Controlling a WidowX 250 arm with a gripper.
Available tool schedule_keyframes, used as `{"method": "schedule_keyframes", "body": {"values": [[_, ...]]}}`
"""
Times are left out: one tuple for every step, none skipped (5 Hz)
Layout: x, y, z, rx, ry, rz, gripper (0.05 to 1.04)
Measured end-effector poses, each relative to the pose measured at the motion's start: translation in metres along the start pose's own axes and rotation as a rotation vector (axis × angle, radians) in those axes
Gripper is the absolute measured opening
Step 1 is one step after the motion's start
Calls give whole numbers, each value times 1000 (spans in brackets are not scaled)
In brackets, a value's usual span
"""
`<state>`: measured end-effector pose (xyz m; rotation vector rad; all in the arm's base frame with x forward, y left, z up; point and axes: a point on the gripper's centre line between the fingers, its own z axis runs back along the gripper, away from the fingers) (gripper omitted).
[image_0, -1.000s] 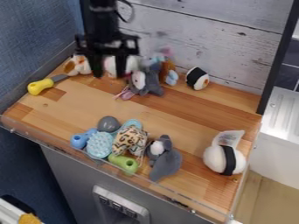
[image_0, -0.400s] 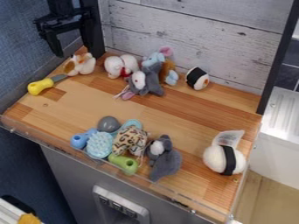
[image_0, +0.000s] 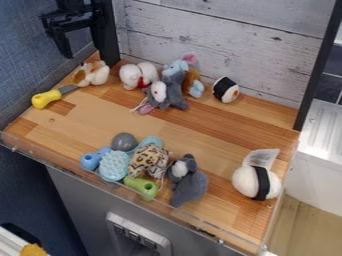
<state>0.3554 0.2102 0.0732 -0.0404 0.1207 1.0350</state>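
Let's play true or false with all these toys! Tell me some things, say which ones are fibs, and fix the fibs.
1. The black metal pincer is squeezing a plush toy. False: the pincer holds no toy and hangs nearest the small brown-and-white plush.
2. The yellow-handled tool with a grey blade lies on the wooden counter. True.
3. The green plastic toy is at the back. False: the green toy is at the front edge.
4. The leopard-spotted plush is between the bumpy light-blue toy and the dark grey plush. True.

Wooden tabletop with assorted toys
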Motion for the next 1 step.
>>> {"method": "schedule_keyframes", "body": {"values": [[0, -8, 0, 11, 16, -185, 999]]}}
